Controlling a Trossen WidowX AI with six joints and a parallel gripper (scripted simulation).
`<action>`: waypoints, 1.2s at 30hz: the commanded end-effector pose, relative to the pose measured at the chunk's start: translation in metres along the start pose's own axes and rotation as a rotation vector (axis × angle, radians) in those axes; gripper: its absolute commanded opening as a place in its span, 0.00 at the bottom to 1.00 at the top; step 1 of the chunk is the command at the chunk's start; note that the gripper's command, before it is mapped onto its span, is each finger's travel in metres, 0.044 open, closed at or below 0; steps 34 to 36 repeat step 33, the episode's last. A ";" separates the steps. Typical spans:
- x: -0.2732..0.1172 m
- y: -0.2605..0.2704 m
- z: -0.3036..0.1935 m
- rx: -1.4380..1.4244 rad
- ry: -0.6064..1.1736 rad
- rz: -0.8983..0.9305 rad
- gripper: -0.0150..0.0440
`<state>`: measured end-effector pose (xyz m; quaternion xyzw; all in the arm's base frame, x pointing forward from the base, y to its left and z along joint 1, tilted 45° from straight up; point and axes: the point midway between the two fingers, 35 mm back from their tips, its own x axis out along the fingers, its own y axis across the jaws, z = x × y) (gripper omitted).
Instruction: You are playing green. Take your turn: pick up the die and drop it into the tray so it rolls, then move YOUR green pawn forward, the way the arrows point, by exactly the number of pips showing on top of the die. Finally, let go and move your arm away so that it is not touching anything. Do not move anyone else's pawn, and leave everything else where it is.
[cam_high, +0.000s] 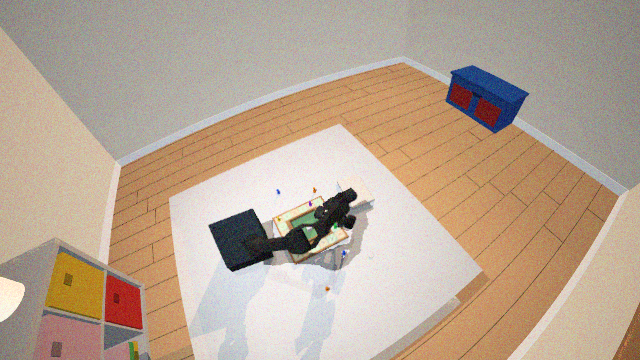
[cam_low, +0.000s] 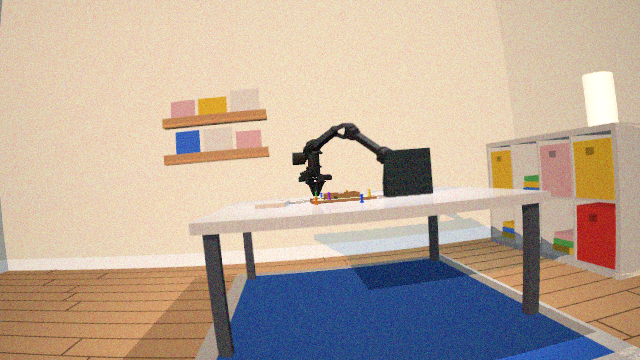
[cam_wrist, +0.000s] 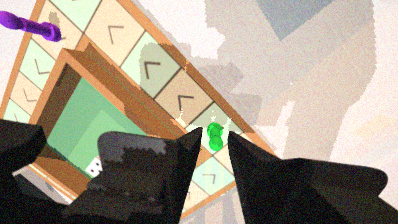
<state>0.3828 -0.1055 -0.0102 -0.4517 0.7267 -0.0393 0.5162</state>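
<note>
Well, green pawn (cam_high: 335, 226) (cam_low: 316, 194) (cam_wrist: 215, 136) between parted fingers (cam_low: 315, 188)

It's on the arrowed track, my fingers slightly spread either side, pinching nothing. Nearby, the die (cam_wrist: 94, 167) lies in the tray (cam_wrist: 102, 87); the purple pawn (cam_high: 310, 203) (cam_low: 329, 196) (cam_wrist: 31, 26) is farther off.

Pretty bright room, lamp (cam_high: 10, 296) (cam_low: 601, 99) totally blown out. Grain all over, top view bends toward edges. Soft bluish shadows across white table (cam_high: 395, 270) (cam_low: 300, 218), small stuff kinda mushy.
</note>
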 end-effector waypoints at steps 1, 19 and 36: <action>-0.001 0.000 0.000 0.002 0.000 0.000 0.65; -0.102 0.078 -0.024 0.218 -0.020 0.027 1.00; -0.123 0.118 -0.048 0.363 -0.030 0.027 1.00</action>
